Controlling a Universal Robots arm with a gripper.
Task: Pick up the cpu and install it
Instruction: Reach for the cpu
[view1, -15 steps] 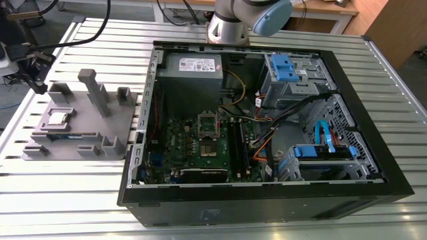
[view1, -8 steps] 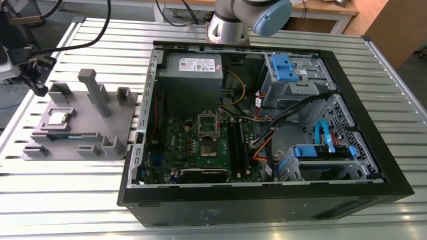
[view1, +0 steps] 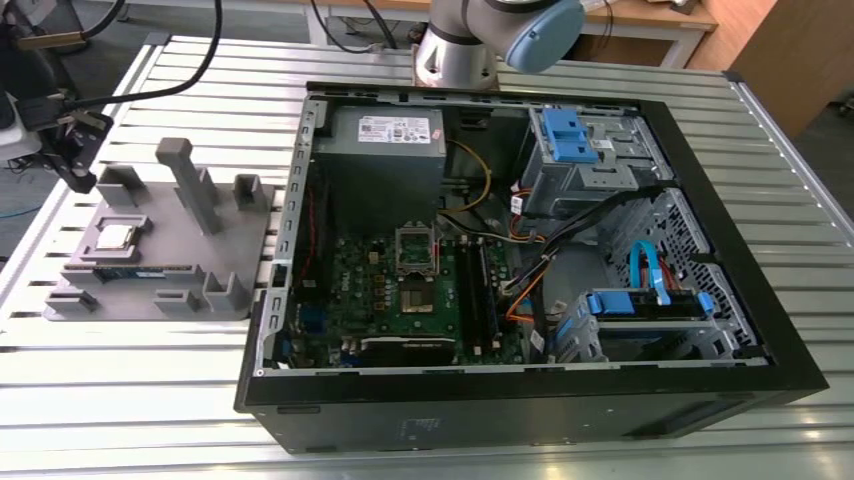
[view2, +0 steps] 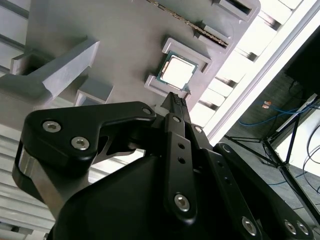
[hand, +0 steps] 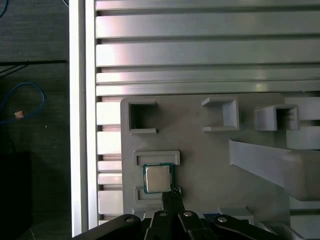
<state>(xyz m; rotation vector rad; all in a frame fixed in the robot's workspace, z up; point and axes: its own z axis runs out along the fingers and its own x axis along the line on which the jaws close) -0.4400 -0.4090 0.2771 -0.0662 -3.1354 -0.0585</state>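
Observation:
The cpu (view1: 118, 236) is a small square chip with a shiny silver top. It lies flat in a shallow pocket of the grey fixture plate (view1: 180, 250), on the table at the exterior view's left. Both wrist views show the cpu (view2: 177, 70) (hand: 158, 178) just past my black fingertips. My gripper (view2: 176, 101) (hand: 170, 194) hangs above the plate, a little short of the chip, shut with nothing in it. In the exterior view the gripper (view1: 78, 172) is over the plate's far left corner. The metal-framed socket (view1: 416, 250) sits on the motherboard inside the open computer case (view1: 534, 390).
A long blue memory stick (view1: 140, 270) (view2: 185, 22) lies in a slot on the same plate, beside tall grey posts (view1: 187, 180). The slatted aluminium table (view1: 134, 370) ends just beyond the plate. Cables and drive cages (view1: 587, 150) crowd the case around the board.

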